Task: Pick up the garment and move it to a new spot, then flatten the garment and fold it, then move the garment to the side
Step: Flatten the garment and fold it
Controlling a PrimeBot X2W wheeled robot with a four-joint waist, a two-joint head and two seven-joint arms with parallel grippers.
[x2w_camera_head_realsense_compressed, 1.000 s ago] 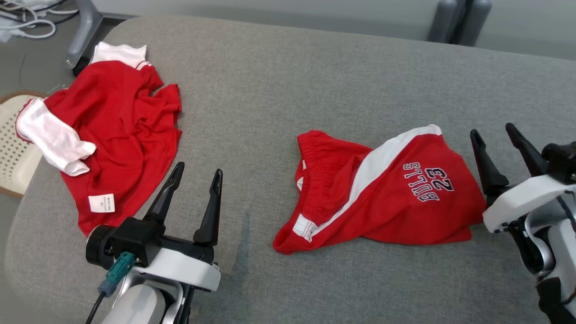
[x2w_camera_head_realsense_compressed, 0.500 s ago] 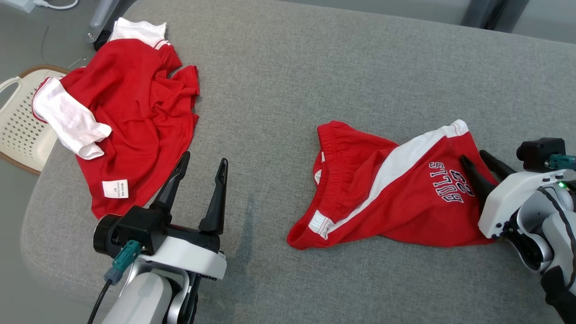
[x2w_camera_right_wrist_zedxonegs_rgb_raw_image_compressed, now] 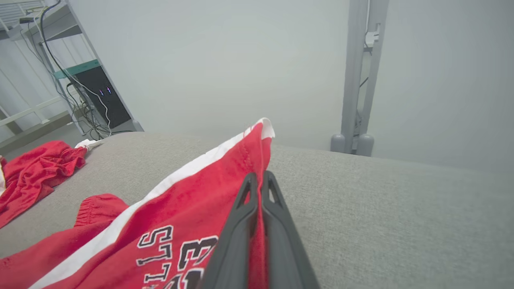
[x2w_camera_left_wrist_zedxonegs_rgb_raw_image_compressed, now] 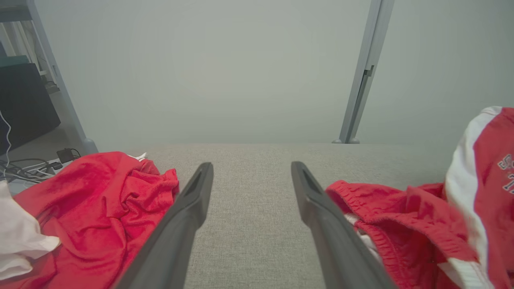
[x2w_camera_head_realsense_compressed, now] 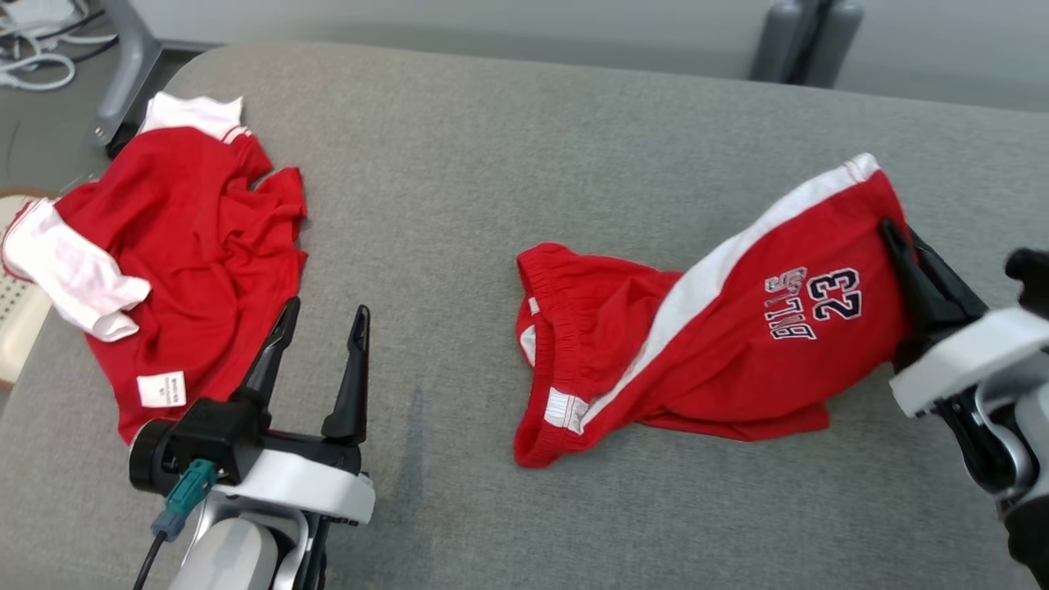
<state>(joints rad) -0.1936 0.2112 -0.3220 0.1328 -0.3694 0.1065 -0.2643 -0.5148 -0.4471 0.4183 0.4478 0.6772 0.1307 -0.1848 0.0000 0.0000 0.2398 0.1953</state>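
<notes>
Red shorts point(x2w_camera_head_realsense_compressed: 705, 344) with a white side stripe and "BULLS 23" lettering lie at the middle right of the grey table point(x2w_camera_head_realsense_compressed: 492, 164). My right gripper point(x2w_camera_head_realsense_compressed: 897, 238) is shut on the shorts' right leg hem and holds that end raised off the table; the waistband end still rests on the surface. In the right wrist view the two fingers point(x2w_camera_right_wrist_zedxonegs_rgb_raw_image_compressed: 257, 188) pinch the red cloth point(x2w_camera_right_wrist_zedxonegs_rgb_raw_image_compressed: 200, 208) between them. My left gripper point(x2w_camera_head_realsense_compressed: 324, 324) stands open near the table's front left, between the two garments, with nothing in it; its fingers point(x2w_camera_left_wrist_zedxonegs_rgb_raw_image_compressed: 196, 200) frame bare table.
A crumpled red shirt point(x2w_camera_head_realsense_compressed: 180, 254) with white sleeves lies at the table's left edge. A cream perforated basket point(x2w_camera_head_realsense_compressed: 12, 328) sits beside the table on the left. Grey posts point(x2w_camera_head_realsense_compressed: 799, 41) stand behind the far edge, and cables point(x2w_camera_head_realsense_compressed: 33, 49) lie on the floor.
My right gripper closed on the shorts' right leg hem and lifted that end up and back. The head camera shifted between frames; the left gripper stayed open in place.
</notes>
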